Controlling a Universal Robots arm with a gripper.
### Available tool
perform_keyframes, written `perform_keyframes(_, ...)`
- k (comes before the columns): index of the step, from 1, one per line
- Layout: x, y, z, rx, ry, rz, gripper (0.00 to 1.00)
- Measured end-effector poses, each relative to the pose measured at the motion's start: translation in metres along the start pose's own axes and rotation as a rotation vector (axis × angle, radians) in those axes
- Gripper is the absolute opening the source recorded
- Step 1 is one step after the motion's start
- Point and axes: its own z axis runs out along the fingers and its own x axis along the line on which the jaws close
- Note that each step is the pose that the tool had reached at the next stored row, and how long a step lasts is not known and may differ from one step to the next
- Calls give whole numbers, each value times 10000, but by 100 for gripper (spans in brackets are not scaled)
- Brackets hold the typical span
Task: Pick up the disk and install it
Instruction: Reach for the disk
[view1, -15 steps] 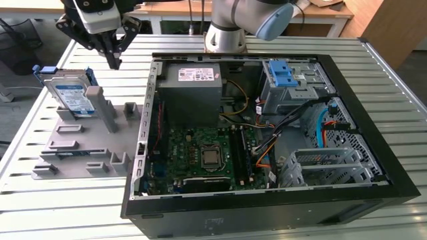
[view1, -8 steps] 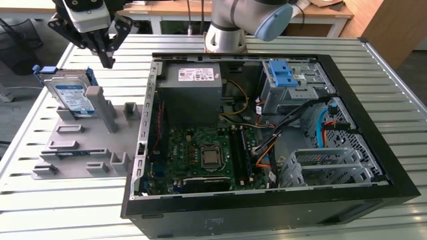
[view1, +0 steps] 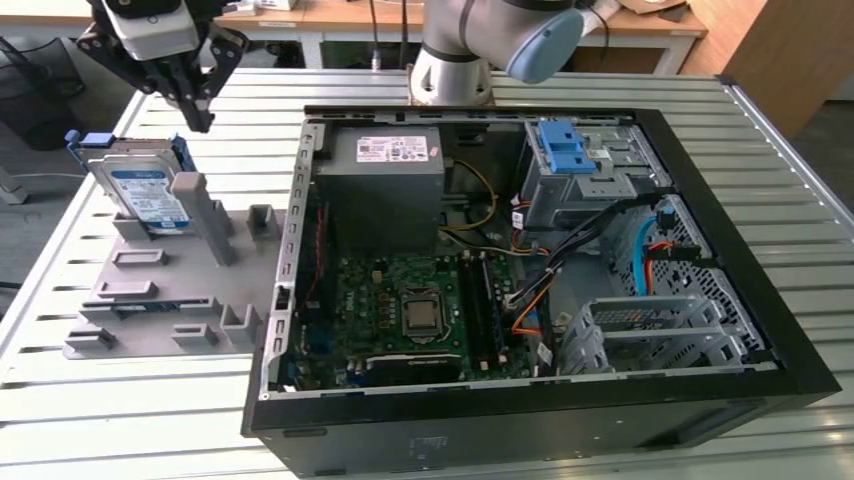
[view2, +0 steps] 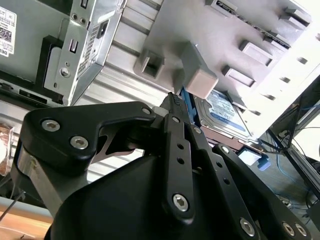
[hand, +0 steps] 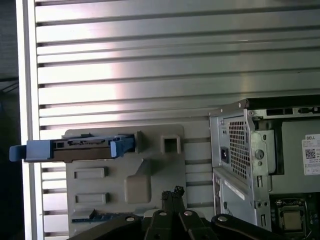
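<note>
The disk (view1: 144, 192) is a silver drive with a blue-and-white label in a blue carrier. It stands on edge in the grey fixture (view1: 160, 290) at the exterior view's left. My gripper (view1: 202, 118) hangs above the table just behind the disk, a little toward the computer, and touches nothing. Its black fingers are pressed together with nothing between them. In the first wrist view the disk (hand: 75, 148) shows edge-on, some way from the gripper (hand: 173, 192). In the second wrist view the gripper (view2: 175, 99) points at the fixture, with the disk (view2: 225, 112) beside it.
An open computer case (view1: 767, 300) lies flat on the slatted metal table (view1: 801, 150). Inside are a grey power-supply box (view1: 387, 170), a motherboard (view1: 400, 310), a drive cage with a blue latch (view1: 571, 150) and loose cables (view1: 587, 240). The arm's base (view1: 447, 75) stands behind the case.
</note>
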Motion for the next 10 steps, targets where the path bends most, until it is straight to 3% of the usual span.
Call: perform_keyframes(10, 196, 51, 23, -1, -1, 0, 11)
